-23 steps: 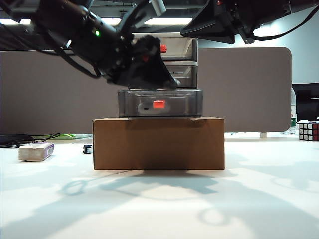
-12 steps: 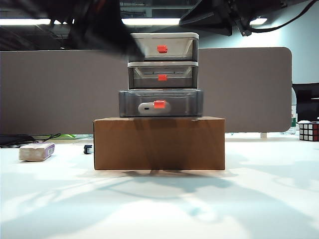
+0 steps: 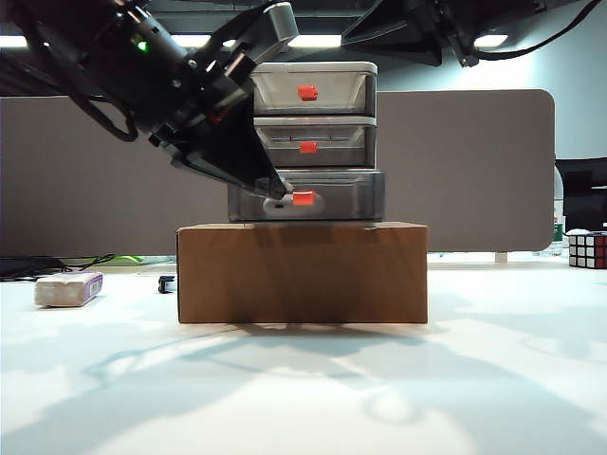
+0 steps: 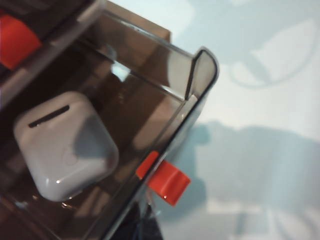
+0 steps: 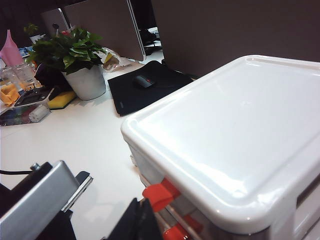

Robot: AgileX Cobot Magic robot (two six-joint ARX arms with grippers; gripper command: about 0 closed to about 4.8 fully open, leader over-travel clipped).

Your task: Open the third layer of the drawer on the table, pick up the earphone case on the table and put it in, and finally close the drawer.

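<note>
Three drawers (image 3: 308, 142) — one box (image 3: 302, 273).

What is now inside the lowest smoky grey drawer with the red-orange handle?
The glossy white rounded earphone case lies inside the open lowest smoky grey drawer, behind its red-orange handle. The shut left gripper is at its front. The drawer's back part is hidden.

A brown cardboard box (image 3: 302, 272) is seen at the centre. A greyish-white block with a purple label (image 3: 68, 289) is laid far left, a Rubik's cube (image 3: 587, 249) far right. A potted plant (image 5: 75, 60) and a black mouse pad (image 5: 145, 87) are placed behind.
</note>
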